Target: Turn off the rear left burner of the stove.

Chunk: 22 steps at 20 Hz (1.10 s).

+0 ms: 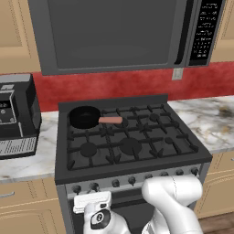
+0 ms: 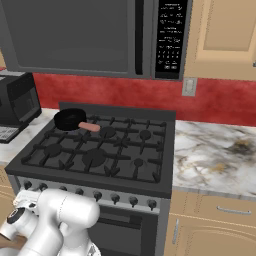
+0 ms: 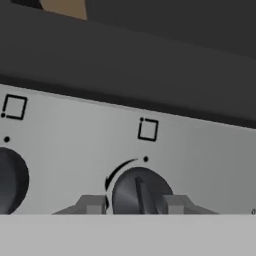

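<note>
Rear left burner (image 1: 85,119) at the stove's (image 1: 132,157) back left corner, hidden under one black skillet (image 1: 84,117) with pink handle pointing right. Five burners in all on the stove. Eight knobs counted along the silver front strip. Claw (image 3: 135,204) at the second knob (image 3: 139,196) from the strip's left, fingers (image 3: 92,204) apart, one each side; cannot tell whether touching. One microwave (image 1: 123,32) above the stove.

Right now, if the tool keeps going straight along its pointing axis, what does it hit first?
Most likely the dark knob on the stove's silver front strip: it sits between the tool's fingertips in the hand view. Remaining gap unclear.
</note>
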### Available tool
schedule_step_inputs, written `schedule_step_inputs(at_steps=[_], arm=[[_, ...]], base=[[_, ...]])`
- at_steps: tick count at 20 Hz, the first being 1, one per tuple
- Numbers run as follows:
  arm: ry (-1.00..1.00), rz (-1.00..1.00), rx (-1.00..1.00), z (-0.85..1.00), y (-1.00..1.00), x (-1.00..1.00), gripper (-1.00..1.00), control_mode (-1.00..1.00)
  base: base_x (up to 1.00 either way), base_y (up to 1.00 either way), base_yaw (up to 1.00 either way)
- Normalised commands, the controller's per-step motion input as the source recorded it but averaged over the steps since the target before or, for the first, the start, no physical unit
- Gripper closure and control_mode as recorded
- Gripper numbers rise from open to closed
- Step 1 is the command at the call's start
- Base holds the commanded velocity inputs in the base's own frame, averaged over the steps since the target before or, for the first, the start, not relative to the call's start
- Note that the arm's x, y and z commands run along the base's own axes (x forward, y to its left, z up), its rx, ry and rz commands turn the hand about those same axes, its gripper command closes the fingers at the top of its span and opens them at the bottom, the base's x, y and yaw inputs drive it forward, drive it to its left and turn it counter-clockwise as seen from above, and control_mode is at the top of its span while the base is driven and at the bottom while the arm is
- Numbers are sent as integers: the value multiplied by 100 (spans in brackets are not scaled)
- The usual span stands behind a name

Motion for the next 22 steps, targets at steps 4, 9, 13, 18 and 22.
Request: schedule_step_inputs(at_steps=[4,9,13,18,22], arm=[[0,-1,20,16,0,17,100,-100],[0,-1,22,18,0,21,100,-100],[0,-1,23,21,0,20,100,-100],[0,-1,25,23,0,17,100,-100],[0,-2,27,27,0,13,100,-100]], base=[[0,0,0],[0,0,0],[0,0,0],[0,0,0],[0,0,0]])
